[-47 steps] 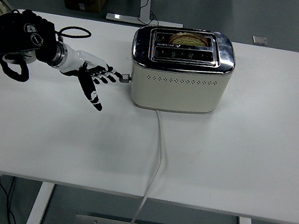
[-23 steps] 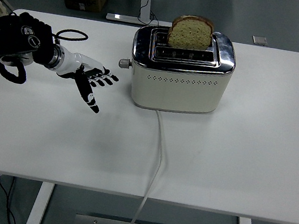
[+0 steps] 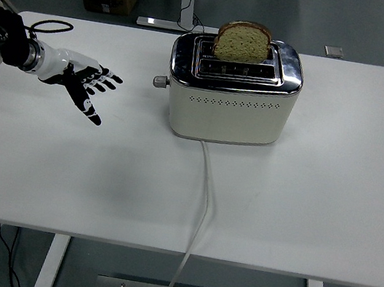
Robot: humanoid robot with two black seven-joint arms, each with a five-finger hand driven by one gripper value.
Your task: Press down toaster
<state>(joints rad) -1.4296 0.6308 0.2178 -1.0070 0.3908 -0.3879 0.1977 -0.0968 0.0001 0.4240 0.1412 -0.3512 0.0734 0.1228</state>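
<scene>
Since the earlier frames my left hand (image 3: 83, 82) has drawn back toward the left edge of the table (image 3: 328, 210); one second ago its fingertips were at the lever (image 3: 160, 81), half a second ago they were a short way off, and now hand and toaster (image 3: 230, 91) stand well apart. The bread (image 3: 243, 43), sunk in the slot one second ago, has risen and stands as it did half a second ago.

Head view, left side: my left hand hangs over the table with the fingers (image 3: 103, 77) spread and relaxed, palm turned mostly down, the thumb pointing toward the near edge. It grips nothing and touches nothing. The black forearm runs out past the left edge of the picture.

Head view, centre: the toaster sits toward the far edge of the table, a cream body under a chrome top. One slice of bread stands upright in the far slot, well proud of the top. The lever juts from the left end face, high on that face. A row of small holes runs along the front; I can read no brand or writing on it. A white cord (image 3: 199, 211) leaves the base and runs over the near edge.

My right hand does not show.
</scene>
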